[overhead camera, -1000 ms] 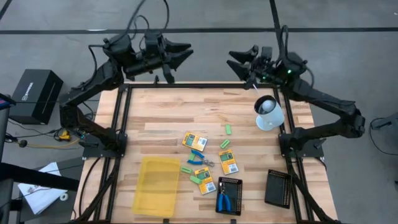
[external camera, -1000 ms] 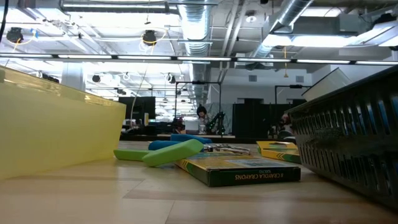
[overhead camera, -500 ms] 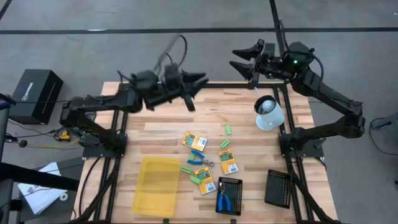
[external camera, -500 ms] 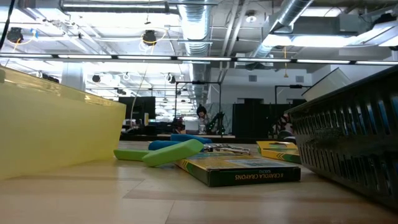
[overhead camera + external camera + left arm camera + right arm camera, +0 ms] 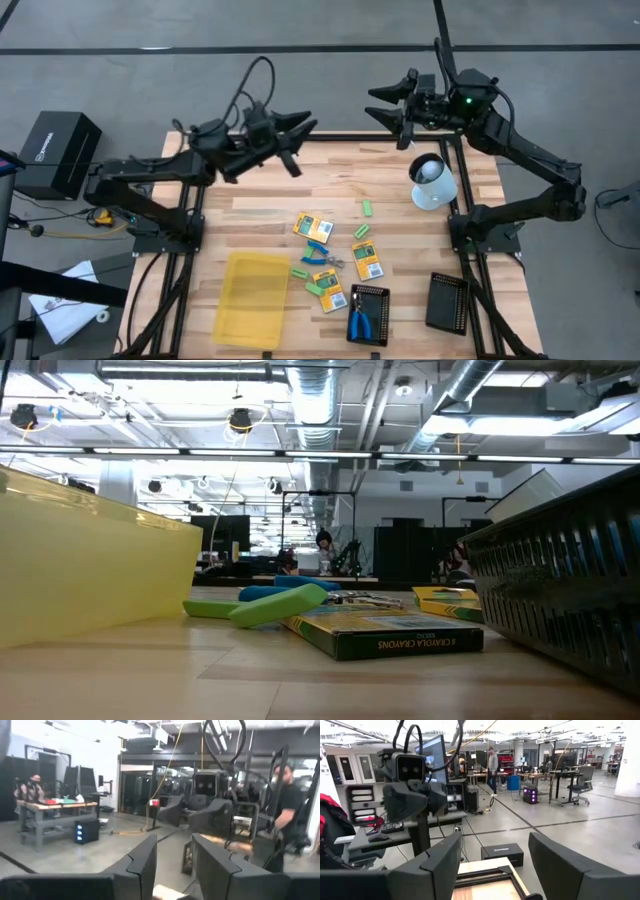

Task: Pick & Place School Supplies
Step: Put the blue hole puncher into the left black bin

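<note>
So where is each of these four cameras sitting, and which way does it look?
High view: above the table, looking straight down; both arms show, left gripper and right gripper over the far edge.
Low view: at table-top height, looking level past the yellow tray and a crayon pack; no arm shows.
Left wrist view: looks past its own fingers at the right arm.
Right wrist view: looks past its own fingers at the left arm.
Shared: high and low views both show the yellow tray.

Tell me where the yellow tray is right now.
In the high view the translucent yellow tray sits on the table's near left part, just left of the crayon packs and green blocks, with nothing visible in it.
</note>
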Robot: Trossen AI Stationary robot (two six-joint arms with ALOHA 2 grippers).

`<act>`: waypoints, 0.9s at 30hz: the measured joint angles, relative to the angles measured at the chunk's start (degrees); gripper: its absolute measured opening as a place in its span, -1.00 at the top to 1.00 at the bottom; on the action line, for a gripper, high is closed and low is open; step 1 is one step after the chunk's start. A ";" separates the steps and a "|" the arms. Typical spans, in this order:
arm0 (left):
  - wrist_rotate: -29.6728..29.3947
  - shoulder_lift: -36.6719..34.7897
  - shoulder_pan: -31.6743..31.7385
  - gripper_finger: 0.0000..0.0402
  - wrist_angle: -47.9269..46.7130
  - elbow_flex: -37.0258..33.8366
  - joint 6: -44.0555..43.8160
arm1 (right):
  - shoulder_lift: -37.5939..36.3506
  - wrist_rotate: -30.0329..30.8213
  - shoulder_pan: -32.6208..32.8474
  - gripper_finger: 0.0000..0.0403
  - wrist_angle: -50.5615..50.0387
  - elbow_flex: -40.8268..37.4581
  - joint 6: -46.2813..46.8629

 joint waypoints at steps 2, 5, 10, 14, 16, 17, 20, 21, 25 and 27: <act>-0.85 -2.30 0.40 0.43 -2.97 -1.76 0.36 | 0.00 0.01 0.00 -0.11 -0.75 0.00 -0.02; -0.47 -4.97 1.77 0.43 -7.31 -6.92 -1.41 | 0.56 0.23 0.00 -0.11 -0.92 0.00 0.00; 6.89 -7.86 5.62 0.43 -8.71 -19.61 -9.70 | 2.68 2.35 0.00 -0.11 0.54 0.00 0.93; 15.19 -8.07 7.16 0.43 -9.94 -26.74 -11.08 | 3.45 3.56 -0.15 -0.11 0.62 -0.02 2.48; 20.07 -7.62 7.78 0.43 -12.50 -29.09 -11.09 | 3.40 4.15 -0.41 -0.11 1.47 -0.02 3.59; 22.34 -7.25 8.01 0.43 -14.09 -30.02 -11.07 | 3.34 4.15 -0.66 -0.11 1.87 -0.01 4.28; 29.31 -5.39 8.18 0.43 -16.53 -32.46 -9.97 | 3.37 4.20 -1.34 -0.11 3.04 0.00 6.52; 31.19 -4.71 7.97 0.43 -16.53 -32.81 -9.41 | 3.25 4.20 -1.63 -0.11 3.23 0.00 6.97; 37.25 -0.71 7.04 0.43 -16.76 -32.74 -5.93 | 2.84 4.24 -2.62 -0.11 3.29 0.00 7.18; 39.68 1.50 6.92 0.42 -16.86 -32.74 -5.47 | 2.84 4.24 -2.78 -0.11 3.27 0.00 7.17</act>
